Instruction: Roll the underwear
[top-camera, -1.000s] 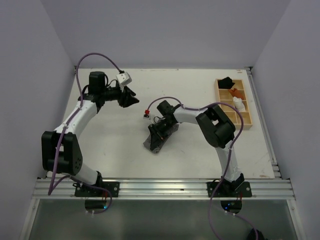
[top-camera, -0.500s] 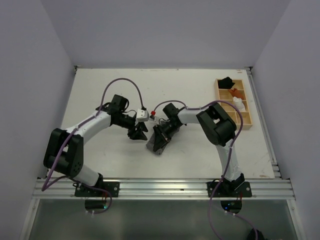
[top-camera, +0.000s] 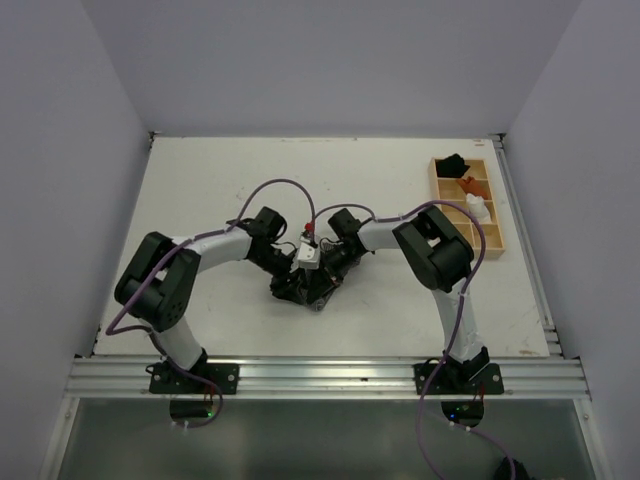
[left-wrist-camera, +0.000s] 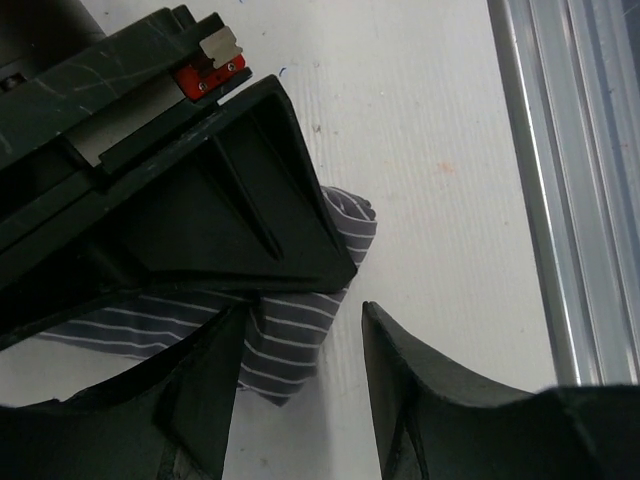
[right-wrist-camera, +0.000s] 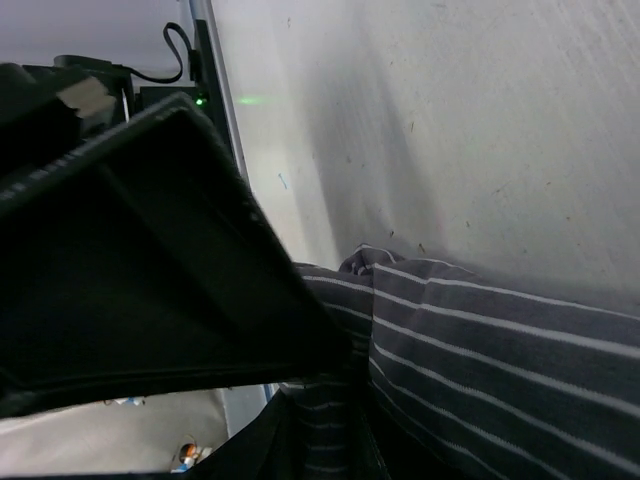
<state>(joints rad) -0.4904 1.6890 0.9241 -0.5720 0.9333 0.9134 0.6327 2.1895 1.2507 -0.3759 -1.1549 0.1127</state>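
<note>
No text, label, brand, number or sign can be read in any of the views.

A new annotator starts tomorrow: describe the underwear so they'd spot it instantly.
On the white table, look where the left gripper and right gripper meet. The underwear lies there: grey cloth with fine white stripes, unlike the plain bundles in the tray.
</note>
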